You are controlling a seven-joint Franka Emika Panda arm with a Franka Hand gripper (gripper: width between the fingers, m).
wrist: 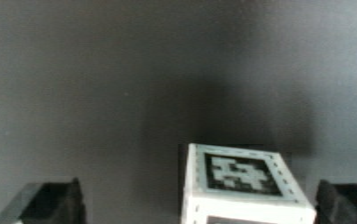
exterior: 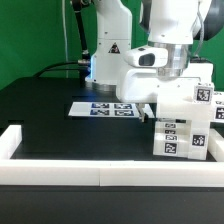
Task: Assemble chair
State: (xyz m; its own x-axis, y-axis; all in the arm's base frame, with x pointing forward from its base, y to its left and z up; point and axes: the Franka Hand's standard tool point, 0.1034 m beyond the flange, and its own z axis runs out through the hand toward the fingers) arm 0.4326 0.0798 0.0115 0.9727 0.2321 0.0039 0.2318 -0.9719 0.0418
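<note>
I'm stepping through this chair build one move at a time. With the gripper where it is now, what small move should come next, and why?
Probably lower the gripper straight down. Its fingers stand open on either side of a tagged white block of the chair, with nothing held, so descending before closing looks like the sensible step.

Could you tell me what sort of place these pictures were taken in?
Most likely a robotics lab bench: a robot arm over a black table edged with white border rails, a marker board, and tagged white chair parts.
</note>
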